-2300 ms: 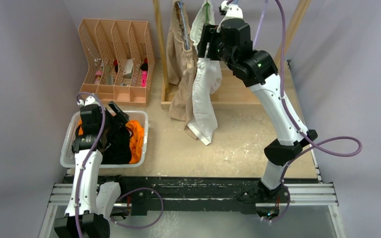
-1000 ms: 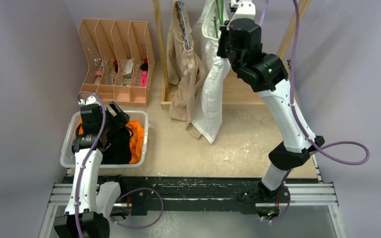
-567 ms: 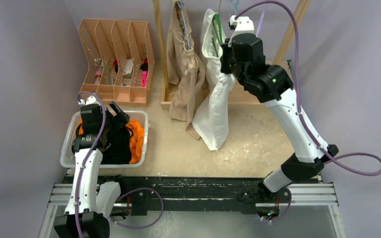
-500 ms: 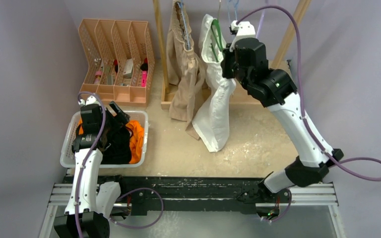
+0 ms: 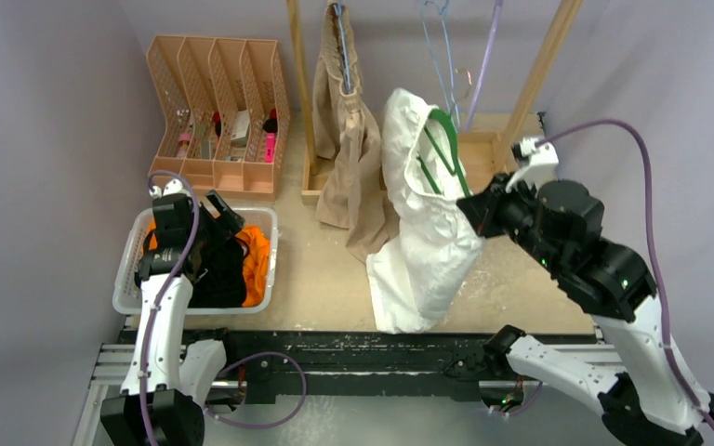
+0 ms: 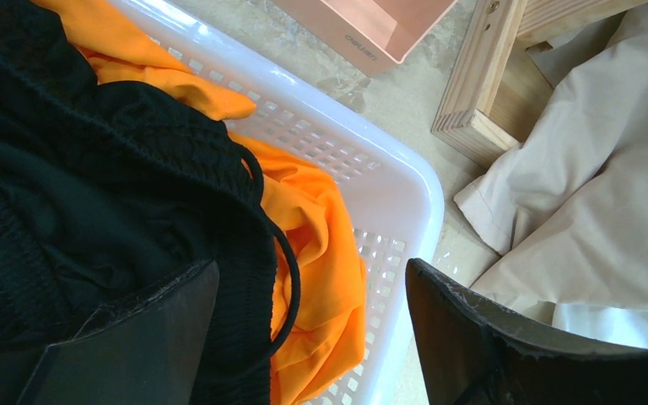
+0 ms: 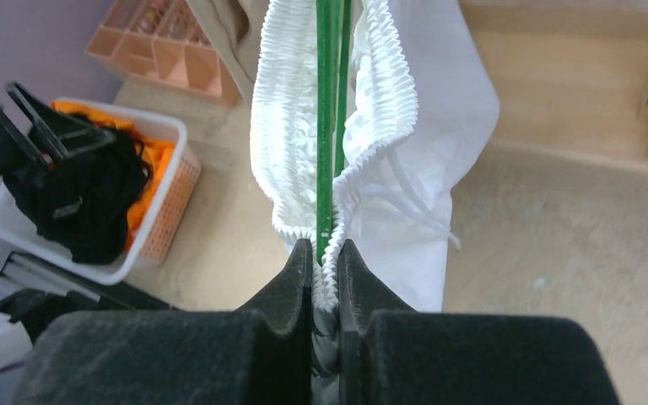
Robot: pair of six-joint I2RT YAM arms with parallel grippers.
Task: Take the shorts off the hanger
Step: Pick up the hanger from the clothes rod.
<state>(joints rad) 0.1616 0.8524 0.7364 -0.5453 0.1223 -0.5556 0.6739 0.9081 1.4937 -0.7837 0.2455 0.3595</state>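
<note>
My right gripper (image 5: 472,209) is shut on the elastic waistband of the white shorts (image 5: 423,232), pinching it together with the green hanger (image 5: 444,153) that sits inside. The right wrist view shows the waistband (image 7: 287,126) and the hanger (image 7: 327,101) running into the shut gripper (image 7: 326,253). The white shorts droop down onto the table. Beige shorts (image 5: 344,139) hang on the rack. Over the white basket (image 5: 130,279) my left gripper (image 5: 218,218) stands open and holds nothing. Black shorts (image 6: 93,194) and orange shorts (image 6: 321,245) lie in the basket (image 6: 396,194) under that gripper (image 6: 312,329).
A peach file organizer (image 5: 214,102) with small items stands at the back left. The wooden rack has an upright post (image 5: 297,93) and a base tray (image 5: 483,149). Bare blue wire hangers (image 5: 442,46) dangle from its bar. A metal rail (image 5: 363,358) runs along the near edge.
My right arm has swung down and toward the near edge, pulling the white shorts and green hanger away from the rack. The left arm has not moved.
</note>
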